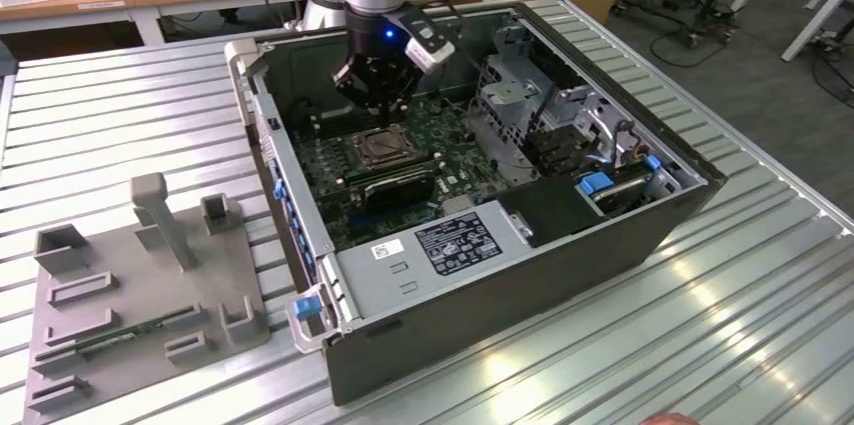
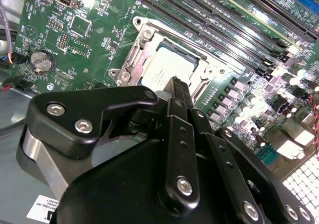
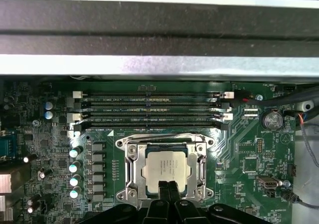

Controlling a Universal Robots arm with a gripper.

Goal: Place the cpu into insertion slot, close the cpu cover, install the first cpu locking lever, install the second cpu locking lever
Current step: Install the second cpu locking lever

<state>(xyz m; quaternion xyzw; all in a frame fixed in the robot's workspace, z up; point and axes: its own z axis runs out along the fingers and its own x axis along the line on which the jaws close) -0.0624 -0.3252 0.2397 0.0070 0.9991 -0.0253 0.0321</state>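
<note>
The pale silver cpu (image 3: 166, 166) (image 2: 165, 68) lies flat in the insertion slot (image 1: 382, 148) on the green board, inside the open computer case. The silvery cpu cover (image 3: 133, 165) (image 2: 143, 49) lies down around it, and the chip shows through its window. A thin wire lever (image 3: 164, 136) runs along one edge of the slot; I cannot tell whether it is latched. My gripper (image 3: 167, 186) (image 2: 178, 83) (image 1: 376, 105) hangs just above one edge of the chip. Its black fingertips are pressed together, shut, with nothing between them.
Long memory slots (image 3: 149, 107) run beside the socket, and a coin battery (image 3: 272, 119) sits off to one side. A black finned block (image 1: 400, 188), a metal drive cage (image 1: 521, 95) and the power supply (image 1: 454, 240) crowd the case. A grey fixture tray (image 1: 134, 295) lies at the exterior view's left.
</note>
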